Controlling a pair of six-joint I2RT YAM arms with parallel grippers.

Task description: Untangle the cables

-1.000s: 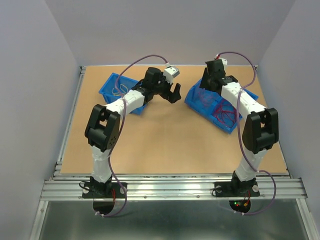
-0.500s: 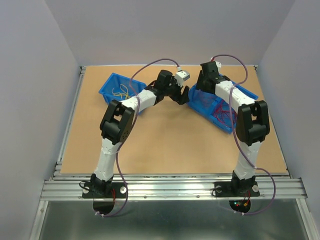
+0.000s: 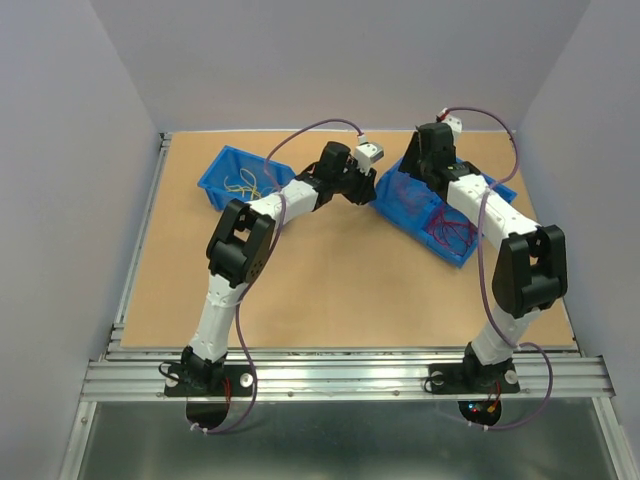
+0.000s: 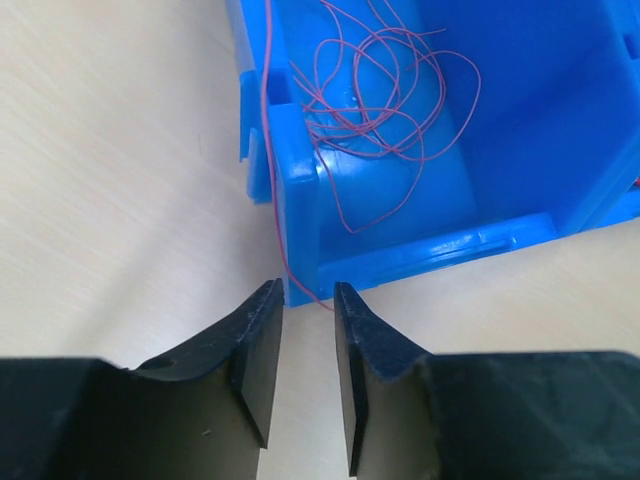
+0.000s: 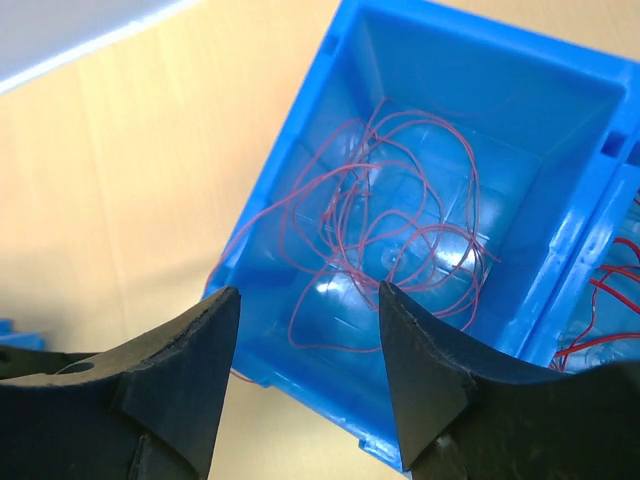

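Left gripper: black fingers at bottom centre of the wrist view, set close together w/ a narrow gap betw. them; nothing seen clamped. It sat low over the pale wooden table top, tips just short of the near corner of a blue plastic open-top bin. Dark red hair-thin cables lay in loose curly loops inside that bin, upper centre of frame. One strand ran over the bin's left wall, down the outer corner, and ended just beside the fingertips; contact w/ them could not be determined. Right gripper: fingers partly open, holding nothing, positioned above the same bin and clear of its contents. In the right wrist view the dark red loops covered most of the bin floor at centre frame, one loop reaching the left rim. An adjoining blue bin at the right edge held brighter red cables; only a part showed. In the top view both grippers met at the left end of the blue pair, centre-right of frame, left arm reaching across from lower left. A separate blue bin sat upper left of frame w/ yellowish cables inside, well apart from both grippers.
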